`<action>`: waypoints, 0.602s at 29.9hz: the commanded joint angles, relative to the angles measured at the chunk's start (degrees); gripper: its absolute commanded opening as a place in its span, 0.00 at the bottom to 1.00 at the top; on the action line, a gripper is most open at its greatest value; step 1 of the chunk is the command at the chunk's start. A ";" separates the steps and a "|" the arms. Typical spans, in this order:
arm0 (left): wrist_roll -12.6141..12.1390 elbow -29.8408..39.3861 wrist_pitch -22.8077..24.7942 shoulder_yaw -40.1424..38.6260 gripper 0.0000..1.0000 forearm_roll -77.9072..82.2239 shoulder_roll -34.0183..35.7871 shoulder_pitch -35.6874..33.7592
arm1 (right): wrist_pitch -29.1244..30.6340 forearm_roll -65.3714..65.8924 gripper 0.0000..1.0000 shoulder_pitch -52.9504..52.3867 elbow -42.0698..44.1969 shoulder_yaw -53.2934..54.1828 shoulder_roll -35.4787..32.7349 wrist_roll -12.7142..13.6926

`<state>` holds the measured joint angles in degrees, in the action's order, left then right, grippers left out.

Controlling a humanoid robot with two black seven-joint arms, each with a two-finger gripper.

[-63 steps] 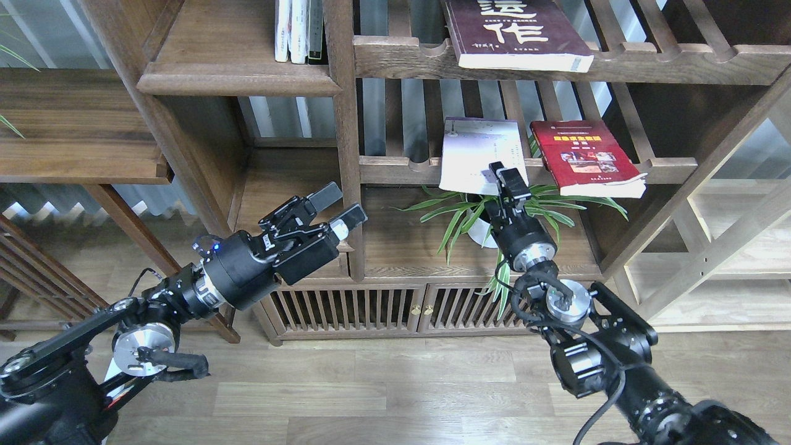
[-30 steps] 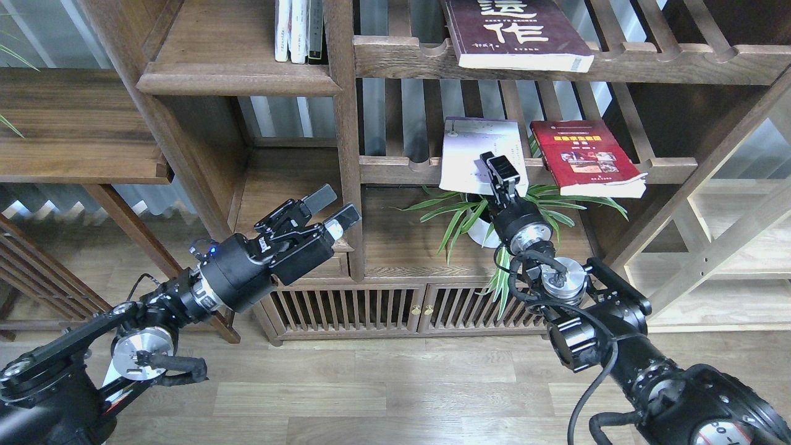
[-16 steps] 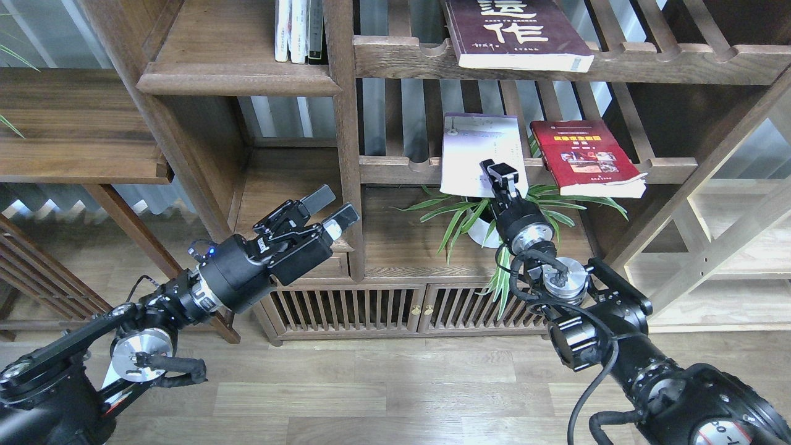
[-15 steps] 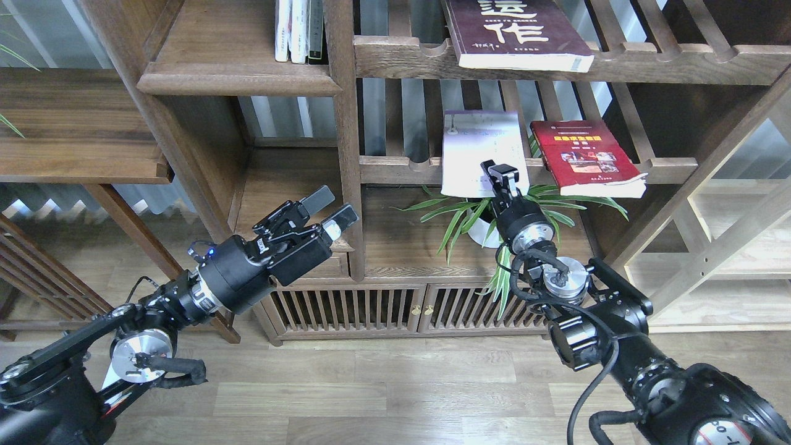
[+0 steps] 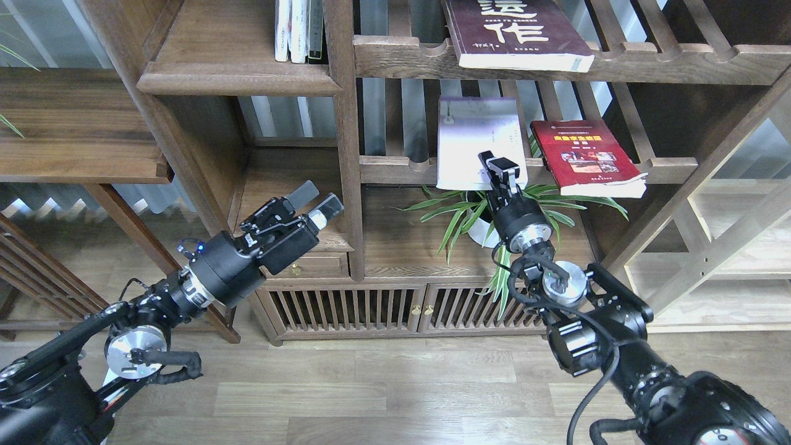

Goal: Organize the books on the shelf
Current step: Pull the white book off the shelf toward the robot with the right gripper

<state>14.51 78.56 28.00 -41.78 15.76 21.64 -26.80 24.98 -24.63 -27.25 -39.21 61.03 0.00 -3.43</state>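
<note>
Pale white-lavender paperback book [image 5: 474,145], lying flat on the slatted walnut rack [image 5: 395,169], has swung square to the rail and slid deeper since a moment ago. My right gripper [image 5: 502,170] sits over its near right corner; I judge its jaws clamped on that corner, so I am repositioning it. Just right of those jaws lies the red paperback with photos [image 5: 586,157]; above them, the maroon paperback with white characters [image 5: 516,31]. My left gripper [image 5: 312,201], jaws apart and empty, has drawn back leftward, below the solid dark-brown shelf board [image 5: 235,77].
</note>
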 commanded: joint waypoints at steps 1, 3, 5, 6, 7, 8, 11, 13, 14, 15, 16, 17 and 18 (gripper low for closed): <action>-0.53 -1.48 0.00 -0.23 0.99 -0.02 0.16 0.00 | 2.00 0.11 0.04 4.04 -4.64 -1.18 0.00 0.09; -0.62 -1.83 0.00 -0.14 0.99 -0.02 0.51 0.17 | 2.26 0.11 0.04 5.89 -7.53 -1.26 0.00 0.09; -0.71 -2.10 0.00 -0.14 0.99 -0.02 0.51 0.52 | 2.44 0.20 0.04 7.56 -9.65 -1.26 0.00 0.09; -0.71 -2.10 0.00 -0.14 0.99 -0.02 0.60 0.61 | 2.70 0.29 0.04 8.61 -11.31 -1.26 0.00 0.09; -0.80 -2.18 0.00 -0.14 0.99 -0.11 0.60 0.70 | 3.02 0.29 0.04 9.40 -12.37 -1.26 0.00 0.17; -0.62 -2.27 0.00 -0.14 0.99 -0.11 0.60 0.79 | 3.02 0.29 0.04 10.20 -13.69 -1.35 0.00 0.18; -0.62 -2.53 0.00 -0.14 0.99 -1.25 0.51 1.75 | 3.02 1.25 0.04 12.22 -15.98 -2.05 0.00 0.26; -0.53 -3.15 0.00 -0.14 0.99 -3.26 0.07 2.37 | 3.02 2.83 0.04 13.80 -17.91 -3.89 0.00 0.35; -0.53 -3.50 0.00 -0.14 0.99 -4.41 -0.10 2.63 | 3.02 3.18 0.04 14.50 -18.44 -4.51 0.00 0.26; -0.62 -3.94 0.00 -0.14 0.99 -5.64 -0.37 2.63 | 3.02 3.45 0.04 15.21 -18.80 -5.04 0.00 0.26; -0.62 -4.29 0.00 -0.14 0.99 -6.69 -0.98 2.63 | 3.02 3.45 0.04 15.82 -19.24 -5.83 0.00 0.26; -0.62 -4.82 0.00 -0.14 0.99 -7.31 -1.68 2.55 | 3.02 3.45 0.04 16.44 -19.94 -6.27 0.00 0.26; -0.36 -5.69 0.00 -0.23 0.99 -7.58 -2.38 2.55 | 3.02 3.45 0.04 17.14 -20.73 -6.45 0.00 0.26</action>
<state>13.91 74.46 28.00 -41.96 9.93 20.89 -24.26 28.00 -21.38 -11.94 -58.10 55.78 -0.01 -3.10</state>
